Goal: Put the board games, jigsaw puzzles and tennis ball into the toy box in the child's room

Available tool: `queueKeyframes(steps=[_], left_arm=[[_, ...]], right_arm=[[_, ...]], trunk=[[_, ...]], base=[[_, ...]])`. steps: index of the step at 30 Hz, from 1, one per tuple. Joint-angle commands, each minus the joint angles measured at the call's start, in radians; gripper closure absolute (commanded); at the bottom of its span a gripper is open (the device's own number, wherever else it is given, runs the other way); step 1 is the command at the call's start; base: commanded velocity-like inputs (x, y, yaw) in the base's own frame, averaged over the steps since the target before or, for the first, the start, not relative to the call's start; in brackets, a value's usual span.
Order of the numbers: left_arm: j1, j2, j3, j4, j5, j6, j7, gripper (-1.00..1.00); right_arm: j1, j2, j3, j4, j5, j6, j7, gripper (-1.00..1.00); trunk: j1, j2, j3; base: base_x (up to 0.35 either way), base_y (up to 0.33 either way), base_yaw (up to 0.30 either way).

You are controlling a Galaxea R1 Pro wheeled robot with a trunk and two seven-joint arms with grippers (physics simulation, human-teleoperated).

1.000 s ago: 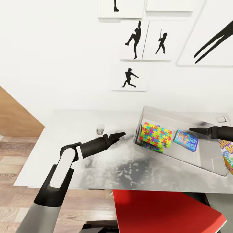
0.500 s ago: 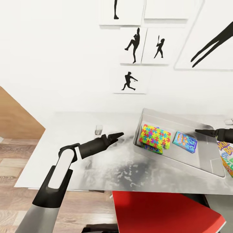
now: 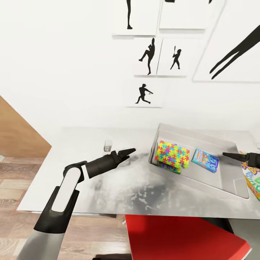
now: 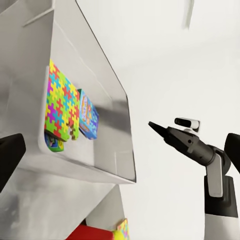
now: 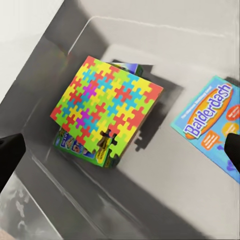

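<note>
On the table (image 3: 108,180), toward its right end, sits the toy box (image 3: 202,139), holding a jigsaw puzzle (image 3: 172,155) at its left end atop a board game (image 3: 167,167), and a second board game (image 3: 205,160) lying flat to the right of them. Just outside the tub's right end lies a third board game (image 3: 252,177). Left of the tub, a small cup (image 3: 108,145) near the table's back edge; behind all, pictures (image 3: 144,94) on the wall; before the table, a chair (image 3: 184,236).

I've got a light grey tub (image 3: 169,130) just ahead of my black left claw (image 3: 130,150). In it the jigsaw (image 3: 172,154) is a red, yellow, green, blue and purple patchwork. Toward my black right claw (image 3: 228,155) lies a blue game box (image 3: 205,160) with an orange oval and white lettering.
</note>
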Motion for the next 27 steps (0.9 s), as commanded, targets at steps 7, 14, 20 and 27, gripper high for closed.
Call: queueKeyframes(steps=[7,14,20,27], left_arm=[[0.002,0.005,0.007,0.000,-0.007,0.003,-0.009,-1.00],[0.003,0.008,0.010,0.000,-0.008,0.001,-0.010,-1.00],[0.010,0.009,0.011,0.001,-0.008,-0.005,-0.007,-1.00],[0.016,0.009,0.010,0.001,-0.009,-0.008,-0.005,-1.00]], right_arm=[[0.018,0.006,-0.049,-0.015,0.005,0.004,0.003,-1.00],[0.031,0.019,-0.071,-0.029,0.009,0.004,0.001,-1.00],[0.036,0.030,-0.078,-0.034,0.020,0.004,0.000,-1.00],[0.037,0.032,-0.081,-0.036,0.024,0.004,-0.001,-1.00]], trunk=[[0.001,-0.002,0.010],[0.001,-0.002,0.022],[0.001,-0.002,0.032],[0.001,-0.002,0.043]], base=[[0.000,0.000,0.000],[0.000,0.000,0.000],[0.000,0.000,0.000],[-0.001,0.000,0.000]])
